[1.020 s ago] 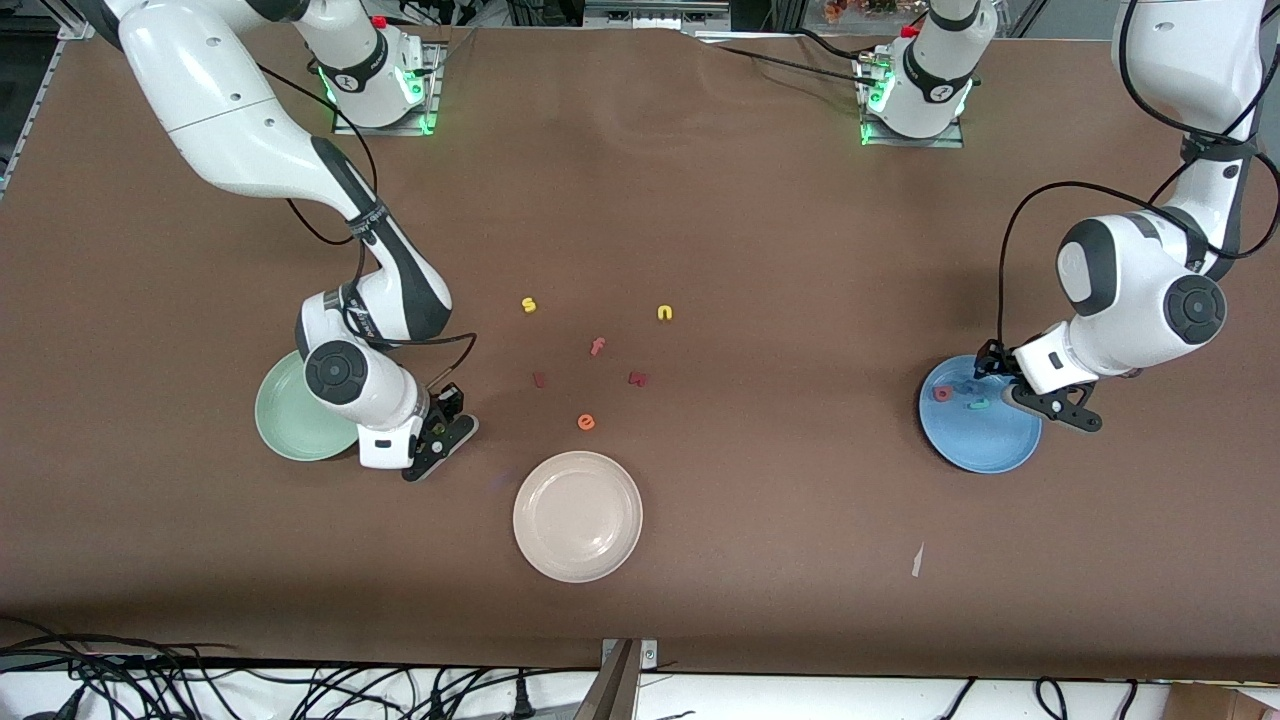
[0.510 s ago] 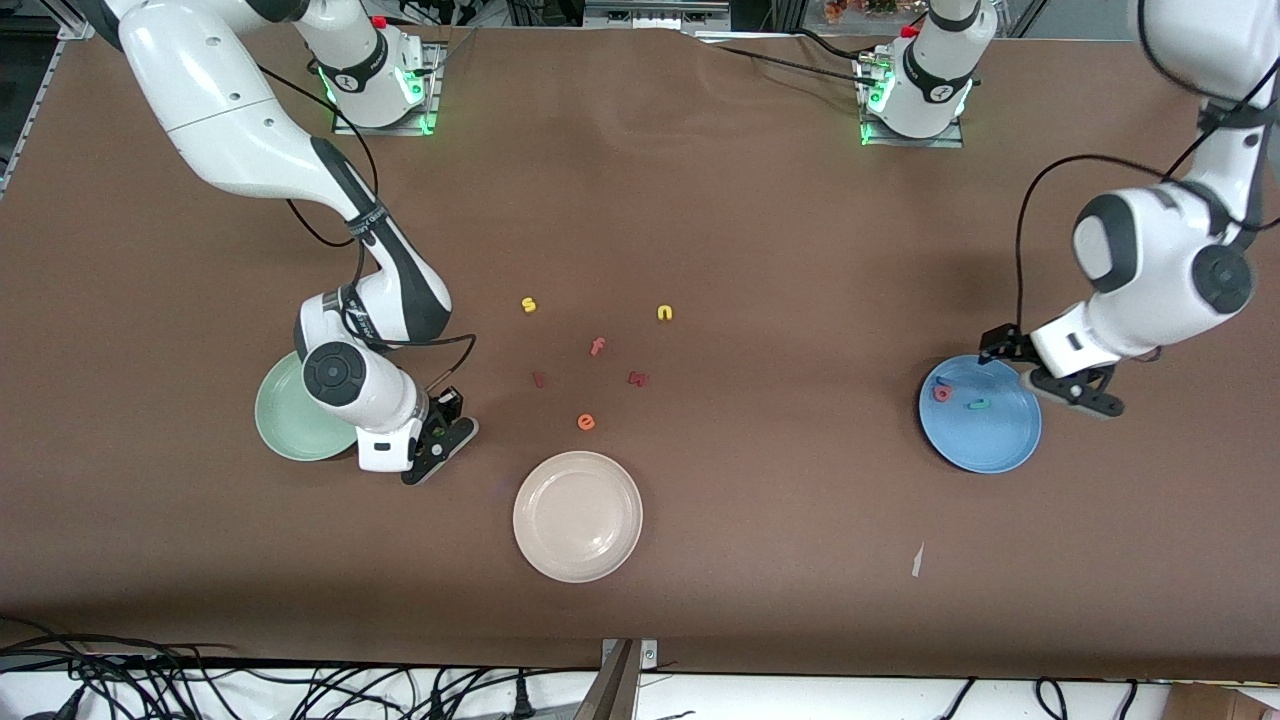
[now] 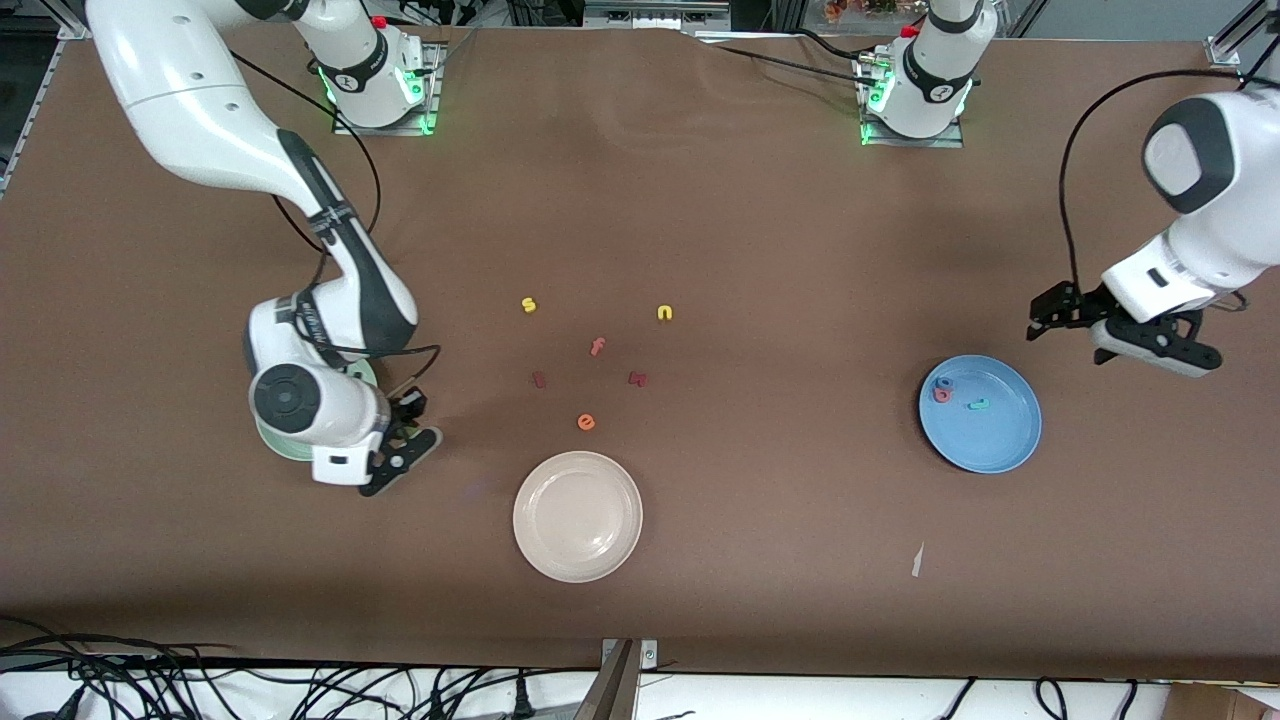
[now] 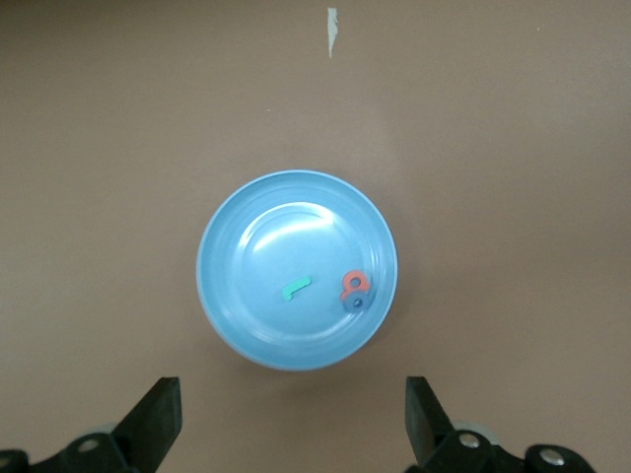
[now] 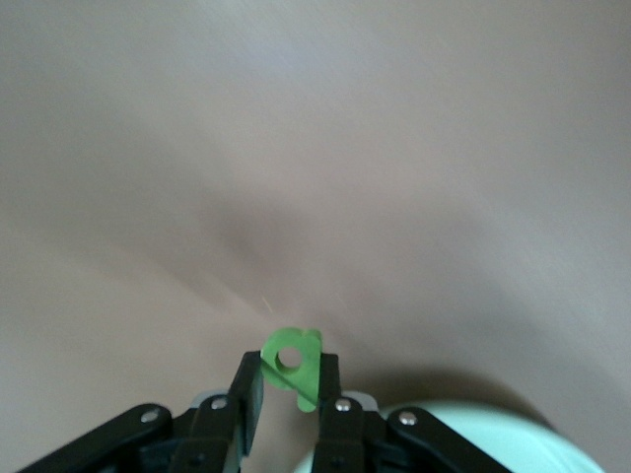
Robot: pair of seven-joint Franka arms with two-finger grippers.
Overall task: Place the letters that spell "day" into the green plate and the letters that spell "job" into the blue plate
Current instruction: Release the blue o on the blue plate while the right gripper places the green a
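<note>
My right gripper (image 3: 405, 455) (image 5: 290, 372) is shut on a small green foam letter a (image 5: 294, 361), just beside the rim of the pale green plate (image 3: 272, 444) (image 5: 493, 441). The right wrist hides most of that plate in the front view. The blue plate (image 3: 980, 413) (image 4: 296, 286) holds a teal j (image 3: 977, 404) (image 4: 296, 288), a coral b (image 3: 941, 394) (image 4: 354, 283) and a blue o (image 4: 355, 304). My left gripper (image 3: 1140, 338) (image 4: 293, 404) hangs open and empty above the table beside the blue plate, toward the left arm's end.
Loose letters lie mid-table: a yellow s (image 3: 528, 305), a yellow n (image 3: 664, 313), an orange f (image 3: 597, 347), an orange e (image 3: 586, 422) and two dark red ones (image 3: 539, 379). A cream plate (image 3: 577, 516) sits nearer the front camera. A paper scrap (image 3: 916, 560) lies near the front edge.
The left gripper opened fully, rose off the blue plate and drew back toward the left arm's end. The right gripper, now holding the green letter, shifted toward the green plate.
</note>
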